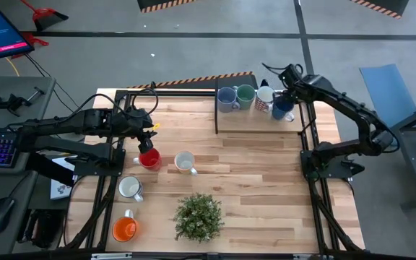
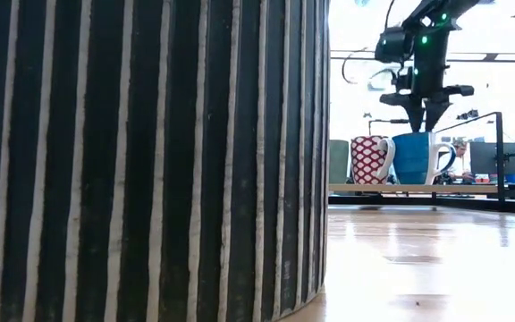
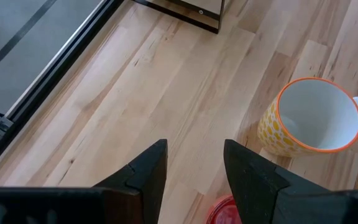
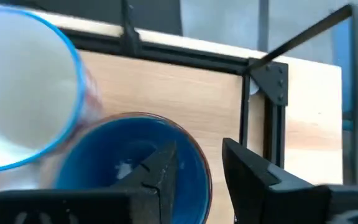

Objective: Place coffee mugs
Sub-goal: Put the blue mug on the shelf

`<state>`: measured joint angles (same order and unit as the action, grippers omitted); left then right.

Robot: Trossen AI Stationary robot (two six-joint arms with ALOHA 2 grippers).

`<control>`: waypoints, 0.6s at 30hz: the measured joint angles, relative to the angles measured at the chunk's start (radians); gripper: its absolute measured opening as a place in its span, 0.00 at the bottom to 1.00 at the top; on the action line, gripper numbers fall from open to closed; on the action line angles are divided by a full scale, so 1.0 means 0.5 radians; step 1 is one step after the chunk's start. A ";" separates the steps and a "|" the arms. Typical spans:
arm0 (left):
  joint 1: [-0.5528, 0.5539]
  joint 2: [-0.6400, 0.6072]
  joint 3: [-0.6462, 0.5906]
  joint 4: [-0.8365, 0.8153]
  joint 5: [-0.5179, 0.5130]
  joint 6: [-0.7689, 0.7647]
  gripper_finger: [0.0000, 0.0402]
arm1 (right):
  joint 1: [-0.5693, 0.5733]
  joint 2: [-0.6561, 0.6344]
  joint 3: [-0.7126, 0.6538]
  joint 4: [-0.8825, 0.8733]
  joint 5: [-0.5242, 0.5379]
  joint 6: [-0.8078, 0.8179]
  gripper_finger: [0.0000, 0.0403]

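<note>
On a low raised wooden shelf (image 1: 266, 123) at the twelve-to-one o'clock part of the tabletop (image 1: 251, 188), four mugs are lined up in a close row: a lavender-blue ceramic mug (image 1: 227, 99), a green ceramic mug (image 1: 245, 95), a white mug with a red pattern (image 1: 264, 100) and a dark blue ceramic mug (image 1: 283, 108). The row is judged to be the collecting place, each mug being set just beside the last.

The right gripper (image 1: 286, 92) is held directly above the dark blue mug; in its wrist view the jaws are seen spread, one inside the rim and one outside, not pressed on the wall (image 4: 135, 168). The mug is judged to be standing on the shelf by itself. The patterned mug, just beside it, leaves little room on that side.

The left gripper (image 1: 144, 128) is held at nine o'clock over the glossy red ceramic mug (image 1: 149, 158), its jaws spread and empty (image 3: 194, 171). A yellow-patterned white mug with an orange rim (image 1: 185, 162) stands near the red one. A cream ceramic mug (image 1: 130, 188) and a bright orange ceramic mug (image 1: 125, 229) wait toward seven o'clock. A leafy green potted plant (image 1: 198, 217) stands at six o'clock, apart from the paths to the shelf; its ribbed pot (image 2: 141, 152) blocks most of the low view.
</note>
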<state>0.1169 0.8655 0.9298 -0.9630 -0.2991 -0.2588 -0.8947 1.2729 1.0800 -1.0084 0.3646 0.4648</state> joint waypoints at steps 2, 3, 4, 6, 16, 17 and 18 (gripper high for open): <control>0.000 0.000 0.000 0.000 0.000 -0.001 0.37 | 0.019 -0.036 0.050 -0.040 -0.089 0.034 0.26; 0.000 0.000 0.000 0.000 0.000 -0.001 0.37 | 0.033 -0.052 0.068 -0.045 -0.167 0.048 0.26; 0.000 0.000 0.000 0.000 0.000 -0.001 0.37 | 0.048 -0.070 0.074 -0.047 -0.256 0.054 0.26; 0.000 0.000 0.000 0.000 0.000 -0.001 0.37 | 0.088 -0.101 0.074 -0.062 -0.451 0.055 0.26; 0.000 0.000 0.000 0.000 0.000 -0.001 0.37 | 0.461 -0.083 0.074 -0.130 -0.515 0.075 0.26; 0.000 0.000 0.000 0.000 0.000 -0.001 0.37 | 0.492 -0.083 0.074 -0.134 -0.476 0.100 0.26; 0.000 0.000 -0.001 0.000 0.000 -0.001 0.37 | 0.520 -0.083 0.074 -0.143 -0.435 0.111 0.26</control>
<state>0.1172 0.8656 0.9295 -0.9630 -0.2993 -0.2592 -0.6348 1.2316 1.1172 -1.0800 0.1474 0.5205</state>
